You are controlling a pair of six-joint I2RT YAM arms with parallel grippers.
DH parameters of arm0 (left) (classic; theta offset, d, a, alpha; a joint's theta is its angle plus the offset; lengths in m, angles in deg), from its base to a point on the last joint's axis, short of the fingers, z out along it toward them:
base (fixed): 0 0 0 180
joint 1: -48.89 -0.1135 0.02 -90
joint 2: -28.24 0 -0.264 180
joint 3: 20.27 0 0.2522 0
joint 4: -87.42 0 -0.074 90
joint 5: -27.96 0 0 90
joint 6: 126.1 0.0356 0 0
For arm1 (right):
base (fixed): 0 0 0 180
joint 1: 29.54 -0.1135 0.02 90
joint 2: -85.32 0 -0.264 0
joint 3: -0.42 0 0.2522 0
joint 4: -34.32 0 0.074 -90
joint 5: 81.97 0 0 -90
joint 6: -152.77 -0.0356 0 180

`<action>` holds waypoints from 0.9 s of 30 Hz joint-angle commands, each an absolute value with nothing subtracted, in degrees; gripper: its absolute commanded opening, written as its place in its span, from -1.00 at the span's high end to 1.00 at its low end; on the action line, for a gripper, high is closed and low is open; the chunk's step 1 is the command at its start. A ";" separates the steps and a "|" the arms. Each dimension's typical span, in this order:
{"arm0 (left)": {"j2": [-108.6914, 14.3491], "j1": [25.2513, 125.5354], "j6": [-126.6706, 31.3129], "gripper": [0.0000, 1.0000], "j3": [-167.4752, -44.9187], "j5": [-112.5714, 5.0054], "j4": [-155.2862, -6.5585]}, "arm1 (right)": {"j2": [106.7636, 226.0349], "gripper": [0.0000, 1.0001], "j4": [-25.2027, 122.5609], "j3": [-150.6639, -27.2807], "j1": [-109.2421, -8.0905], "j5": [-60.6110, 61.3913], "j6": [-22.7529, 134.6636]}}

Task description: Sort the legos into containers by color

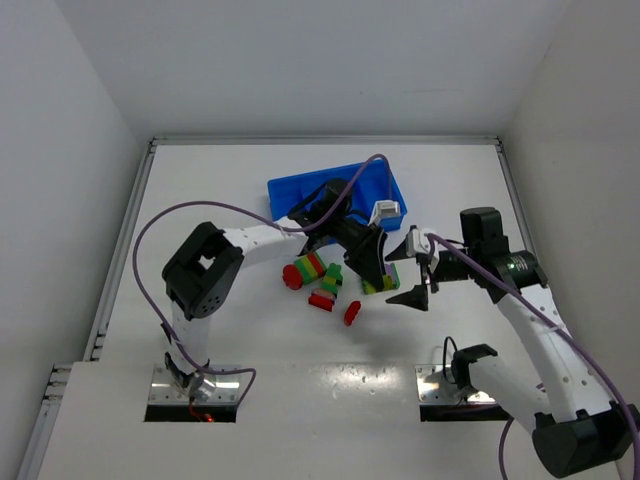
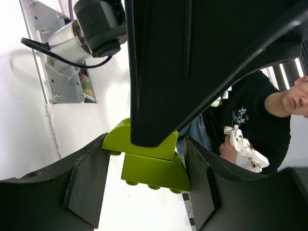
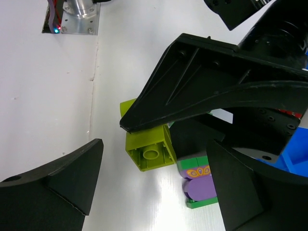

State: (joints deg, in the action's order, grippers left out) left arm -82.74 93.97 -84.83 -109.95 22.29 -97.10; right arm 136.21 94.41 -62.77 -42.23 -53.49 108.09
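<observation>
My left gripper (image 1: 375,272) is shut on a stack of two lime-green legos (image 2: 153,166), held high above the table right of the loose pile; the stack touches both fingers (image 2: 86,187). My right gripper (image 1: 411,270) is wide open facing it, and one of its black fingers covers the top of the stack in the left wrist view. In the right wrist view the lime stack (image 3: 149,147) lies between the open fingers (image 3: 62,183), with a purple and green lego (image 3: 199,180) on the table beside it. The blue tray (image 1: 300,188) stands behind.
Left of the grippers lie a red, green and yellow striped stack (image 1: 305,270), a green and yellow stack (image 1: 331,279) and two red legos (image 1: 321,300) (image 1: 352,313). A corner of the blue tray (image 3: 294,166) shows in the right wrist view.
</observation>
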 commanded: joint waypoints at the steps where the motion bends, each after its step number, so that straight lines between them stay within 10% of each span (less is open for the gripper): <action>1: -83.12 95.29 -84.97 1.00 -112.16 30.94 -97.98 | 136.56 -0.73 92.12 -63.35 -43.42 -54.29 111.28; 9: -83.65 95.30 -85.49 1.00 -112.69 30.94 -97.98 | 137.09 -0.25 92.73 -62.29 -44.57 -53.14 112.95; 20: -83.65 95.30 -85.49 1.00 -113.22 30.94 -97.98 | 137.61 -0.11 95.81 -61.68 -45.62 -50.86 116.73; 27: -83.12 95.30 -85.49 0.96 -112.69 30.94 -97.98 | 137.61 0.59 95.81 -61.15 -45.62 -49.71 117.26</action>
